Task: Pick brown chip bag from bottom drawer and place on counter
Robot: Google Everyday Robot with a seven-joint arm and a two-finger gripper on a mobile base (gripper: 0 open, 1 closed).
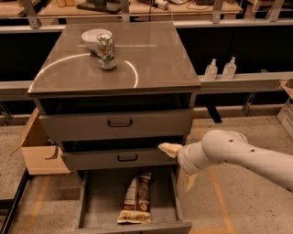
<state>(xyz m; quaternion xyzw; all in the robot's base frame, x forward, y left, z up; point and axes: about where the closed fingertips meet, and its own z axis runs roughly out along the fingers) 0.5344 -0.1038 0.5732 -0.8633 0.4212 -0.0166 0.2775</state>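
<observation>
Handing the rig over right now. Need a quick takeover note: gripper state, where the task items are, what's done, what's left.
Gripper: open, holding nothing, at the cabinet's front right, level with the middle drawer and above the right edge of the bottom drawer.
Brown chip bag: lying flat on the floor of the bottom drawer, which is pulled out.
Counter: has a soda can and a white bowl at its back left.
Done: drawer open, arm near it.
Left: lower into the drawer, grasp the bag, lift it out, set it on the counter.

lab workshop, wooden workbenches point(68, 9), grey drawer cabinet point(151, 123), speckled floor point(247, 135), pincer point(175, 166) beside cabinet
</observation>
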